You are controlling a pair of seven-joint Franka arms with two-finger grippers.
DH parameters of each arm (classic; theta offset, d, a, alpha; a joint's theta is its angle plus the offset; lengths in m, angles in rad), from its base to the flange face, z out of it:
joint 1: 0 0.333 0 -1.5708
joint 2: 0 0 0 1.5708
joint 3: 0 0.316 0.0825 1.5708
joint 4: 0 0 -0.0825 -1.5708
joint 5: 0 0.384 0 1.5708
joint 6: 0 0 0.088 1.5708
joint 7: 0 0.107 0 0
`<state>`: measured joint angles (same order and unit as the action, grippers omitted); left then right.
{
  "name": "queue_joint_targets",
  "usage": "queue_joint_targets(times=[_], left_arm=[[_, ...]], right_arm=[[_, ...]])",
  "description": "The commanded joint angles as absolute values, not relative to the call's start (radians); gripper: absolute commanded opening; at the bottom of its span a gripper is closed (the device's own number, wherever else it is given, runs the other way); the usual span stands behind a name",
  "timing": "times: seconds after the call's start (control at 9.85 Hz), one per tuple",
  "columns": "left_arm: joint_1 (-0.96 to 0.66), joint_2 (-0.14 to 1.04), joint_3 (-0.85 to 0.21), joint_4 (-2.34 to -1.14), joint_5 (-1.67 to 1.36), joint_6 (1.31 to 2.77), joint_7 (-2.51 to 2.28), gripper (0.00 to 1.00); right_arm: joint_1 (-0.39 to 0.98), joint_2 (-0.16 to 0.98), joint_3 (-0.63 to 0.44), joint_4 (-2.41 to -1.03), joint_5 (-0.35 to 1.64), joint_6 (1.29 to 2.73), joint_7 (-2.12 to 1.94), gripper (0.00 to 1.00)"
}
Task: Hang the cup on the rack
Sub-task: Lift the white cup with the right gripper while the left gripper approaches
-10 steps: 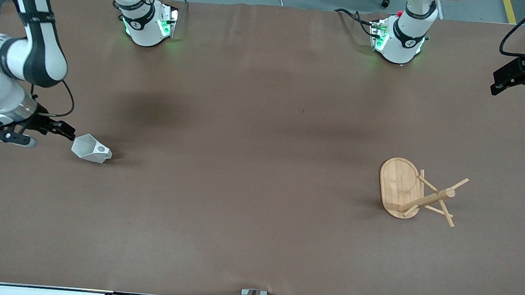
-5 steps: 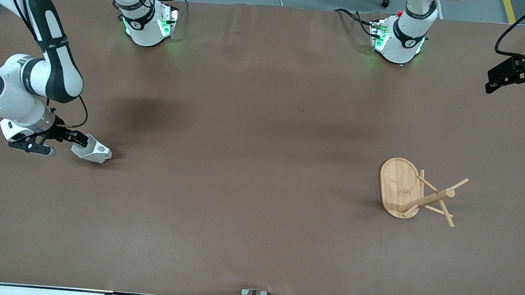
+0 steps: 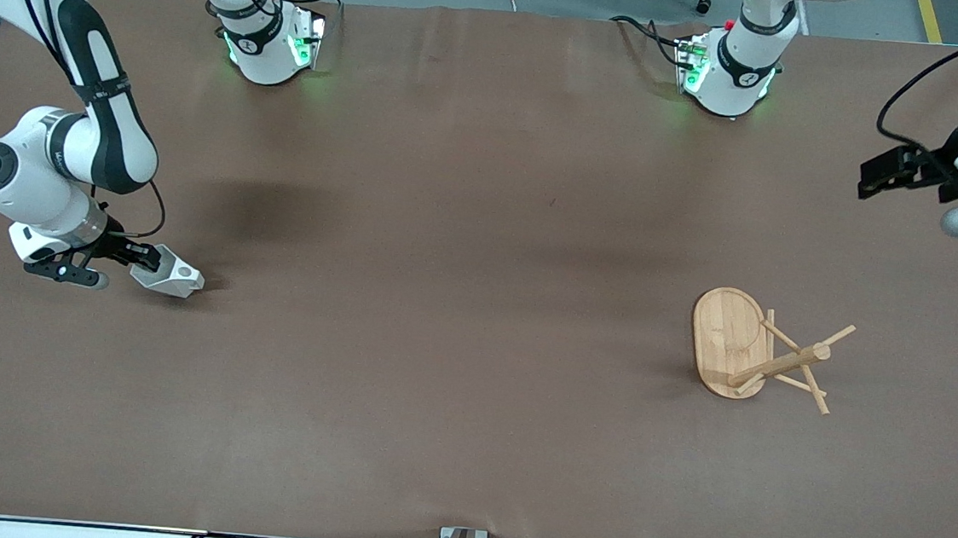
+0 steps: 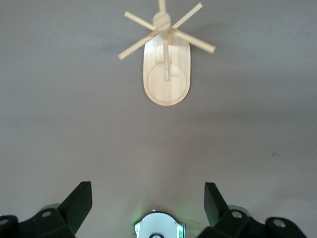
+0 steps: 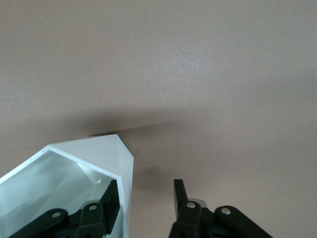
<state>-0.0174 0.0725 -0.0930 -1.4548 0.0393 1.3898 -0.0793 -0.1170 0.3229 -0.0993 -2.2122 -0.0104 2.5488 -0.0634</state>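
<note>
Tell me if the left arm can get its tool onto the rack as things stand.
Probably yes: the left tool hangs open over bare table, and nothing stands between it and the upright rack.

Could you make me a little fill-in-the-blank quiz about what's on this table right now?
1. The cup stands ____ on the table.
2. The right gripper has one finger inside the cup and one ____ its wall.
3. The rack stands toward the ____ arm's end of the table.
4. The left gripper, over bare table, has its jaws ____.

Missing words: upright; outside; left; open
</note>
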Motion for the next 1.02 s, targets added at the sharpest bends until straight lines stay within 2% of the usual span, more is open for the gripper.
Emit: queue_joint_targets(times=[0.0, 0.1, 0.41, 0.51, 0.71, 0.91], left_arm=[[-0.049, 0.084, -0.115, -1.459, 0.038, 1.452, -0.072, 1.0], [-0.064, 0.087, -0.133, -1.46, 0.038, 1.478, -0.071, 1.0], [-0.148, 0.11, -0.153, -1.459, 0.037, 1.505, -0.069, 1.0], [-0.178, 0.113, -0.158, -1.46, 0.025, 1.505, -0.068, 1.0], [-0.248, 0.135, -0.166, -1.454, 0.014, 1.546, -0.068, 1.0], [-0.287, 0.146, -0.169, -1.441, -0.032, 1.597, -0.008, 1.0]], right_arm=[[-0.132, 0.33, -0.087, -2.207, -0.02, 2.559, -0.055, 0.15], [-0.132, 0.33, -0.087, -2.207, -0.02, 2.557, -0.055, 0.05], [-0.126, 0.325, -0.086, -2.206, -0.02, 2.534, -0.057, 0.03], [-0.121, 0.315, -0.084, -2.182, -0.017, 2.461, -0.057, 0.03], [-0.117, 0.311, -0.081, -2.032, 0.043, 2.193, -0.067, 0.04], [-0.101, 0.31, -0.042, -1.814, 0.118, 1.885, -0.066, 0.03]])
